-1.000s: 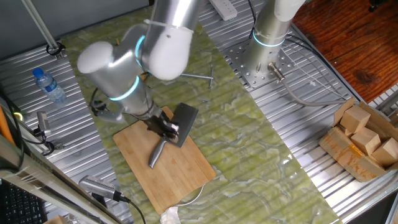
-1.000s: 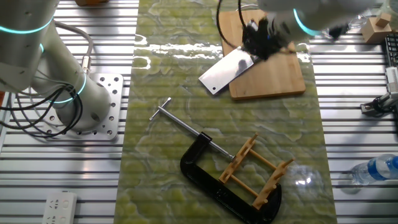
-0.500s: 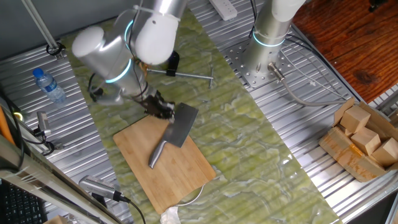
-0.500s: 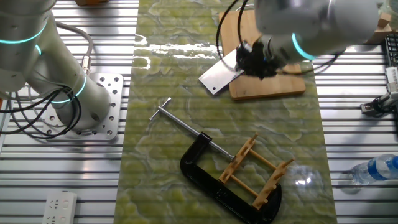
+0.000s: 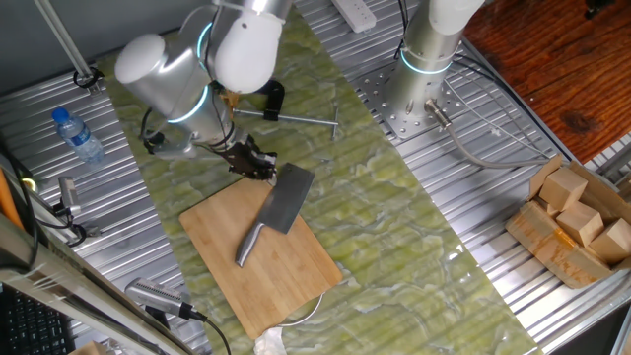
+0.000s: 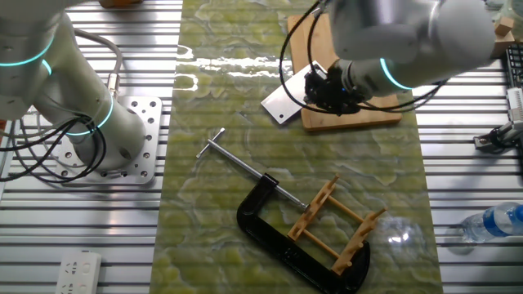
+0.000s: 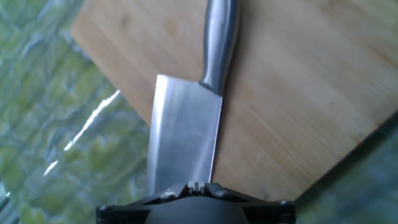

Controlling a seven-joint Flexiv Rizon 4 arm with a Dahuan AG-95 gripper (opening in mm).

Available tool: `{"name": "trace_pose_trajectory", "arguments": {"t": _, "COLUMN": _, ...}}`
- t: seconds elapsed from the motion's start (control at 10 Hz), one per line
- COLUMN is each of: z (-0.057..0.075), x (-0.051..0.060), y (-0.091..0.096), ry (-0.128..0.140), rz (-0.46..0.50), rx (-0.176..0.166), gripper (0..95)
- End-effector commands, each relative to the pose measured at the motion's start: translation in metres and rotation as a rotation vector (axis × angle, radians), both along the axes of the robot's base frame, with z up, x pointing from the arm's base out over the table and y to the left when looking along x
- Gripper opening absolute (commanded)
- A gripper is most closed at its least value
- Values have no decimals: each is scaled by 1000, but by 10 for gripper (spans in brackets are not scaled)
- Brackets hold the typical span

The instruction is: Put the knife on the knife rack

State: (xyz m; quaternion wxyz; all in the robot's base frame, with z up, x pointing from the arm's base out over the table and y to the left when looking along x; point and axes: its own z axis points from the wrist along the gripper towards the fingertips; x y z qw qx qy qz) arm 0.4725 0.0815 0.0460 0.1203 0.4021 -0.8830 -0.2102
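The knife (image 5: 277, 207), a steel cleaver with a slim metal handle, lies flat on the bamboo cutting board (image 5: 296, 271). Its blade (image 6: 282, 103) juts over the board's edge onto the green mat. My gripper (image 5: 259, 166) hovers low at the blade's front end with its fingers together and nothing between them. In the hand view the knife (image 7: 186, 134) runs straight away from my gripper (image 7: 196, 185), handle farthest. The knife rack (image 6: 337, 224), light wooden pegs on a frame, stands on the mat well away from the board. In one fixed view my arm hides it.
A black C-clamp (image 6: 274, 233) with a long steel screw bar grips the rack's base. A second arm's base (image 6: 90, 122) is bolted beside the mat. A water bottle (image 5: 77, 136) stands on the slatted table, and a box of wooden blocks (image 5: 577, 222) sits at the far side.
My gripper slid from the knife's blade-handle junction along the blade to its front end. The knife has stayed in place on the board.
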Motion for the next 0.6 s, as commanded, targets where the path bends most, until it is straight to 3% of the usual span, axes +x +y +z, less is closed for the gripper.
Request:
{"name": "trace_pose_trajectory", "arguments": {"t": 0.1, "z": 1, "x": -2, "y": 0, "ry": 6, "rz": -45, "rx": -57, "gripper": 0}}
{"name": "trace_pose_trajectory", "arguments": {"t": 0.4, "z": 1, "x": -2, "y": 0, "ry": 21, "rz": -169, "rx": -108, "gripper": 0}}
{"name": "trace_pose_trajectory", "arguments": {"t": 0.6, "z": 1, "x": -2, "y": 0, "ry": 26, "rz": -186, "rx": -95, "gripper": 0}}
